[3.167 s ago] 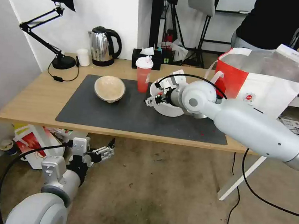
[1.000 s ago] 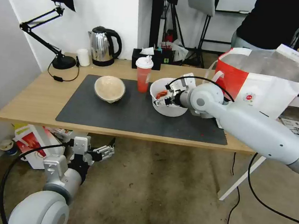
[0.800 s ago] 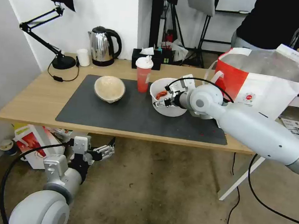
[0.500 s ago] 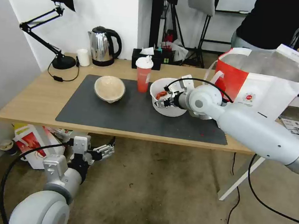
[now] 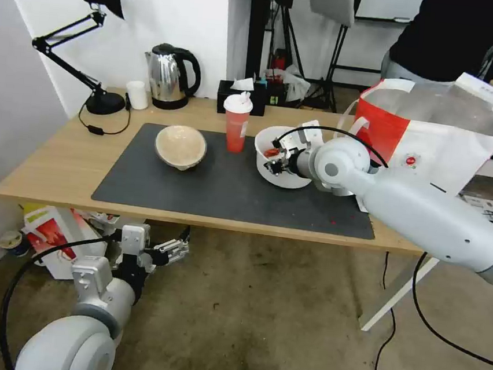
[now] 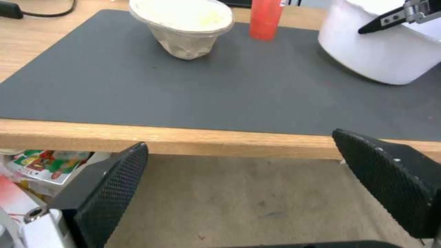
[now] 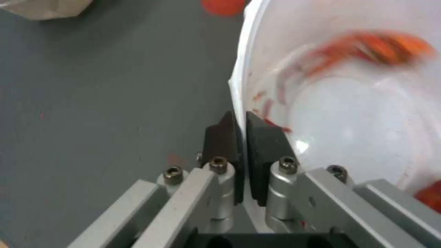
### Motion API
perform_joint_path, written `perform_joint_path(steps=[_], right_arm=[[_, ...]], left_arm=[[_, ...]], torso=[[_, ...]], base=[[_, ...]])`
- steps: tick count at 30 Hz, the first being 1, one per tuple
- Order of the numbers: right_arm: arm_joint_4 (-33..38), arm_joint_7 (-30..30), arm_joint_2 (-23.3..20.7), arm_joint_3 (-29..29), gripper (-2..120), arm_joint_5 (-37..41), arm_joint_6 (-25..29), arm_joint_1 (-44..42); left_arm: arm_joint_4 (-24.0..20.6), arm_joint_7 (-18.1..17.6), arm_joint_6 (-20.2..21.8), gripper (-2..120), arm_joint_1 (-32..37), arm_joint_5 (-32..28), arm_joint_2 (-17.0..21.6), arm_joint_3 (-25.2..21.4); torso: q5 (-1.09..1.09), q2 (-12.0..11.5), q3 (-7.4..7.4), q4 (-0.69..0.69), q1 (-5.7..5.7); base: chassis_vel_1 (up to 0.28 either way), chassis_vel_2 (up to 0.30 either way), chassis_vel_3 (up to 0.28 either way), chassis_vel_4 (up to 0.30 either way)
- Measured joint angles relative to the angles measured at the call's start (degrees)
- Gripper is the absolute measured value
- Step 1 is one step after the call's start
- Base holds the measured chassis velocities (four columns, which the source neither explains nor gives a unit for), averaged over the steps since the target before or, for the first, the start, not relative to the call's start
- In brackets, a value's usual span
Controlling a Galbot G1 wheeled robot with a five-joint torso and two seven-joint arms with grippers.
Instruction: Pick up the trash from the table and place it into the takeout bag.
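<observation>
The white bowl (image 5: 283,164) is clamped at its rim by the right gripper (image 7: 242,129), jaws closed on the wall, over the dark mat (image 5: 212,181) beside the takeout bag (image 5: 437,133). The left gripper (image 6: 257,186) is held in front of the table (image 5: 57,161) edge, jaws apart.

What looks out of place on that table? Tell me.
The large white bowl is smeared inside with red scraps, and the right hand pinches its rim. The tan bowl sits tilted on the dark mat. A few red specks dot the mat's near right corner.
</observation>
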Motion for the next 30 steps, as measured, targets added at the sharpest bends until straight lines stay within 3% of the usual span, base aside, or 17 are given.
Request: perform_joint_path(steps=[21,30], right_arm=[[-0.4,-2.1,-1.0,0.8,0,-0.1,0.1,0.0],[0.7,-6.4,-1.5,1.5,0,0.3,0.1,2.3]], left_arm=[[-0.7,-0.2,-0.1,100,0.6,1.6,-1.0,0.0],[-1.5,-0.4,0.0,100,1.0,1.7,-1.3,-0.1]], torso=[[0.0,0.0,0.0,0.0,0.0],[0.0,0.0,0.0,0.01,0.0]], base=[[0.0,0.0,0.0,0.0],[0.0,0.0,0.0,0.0]])
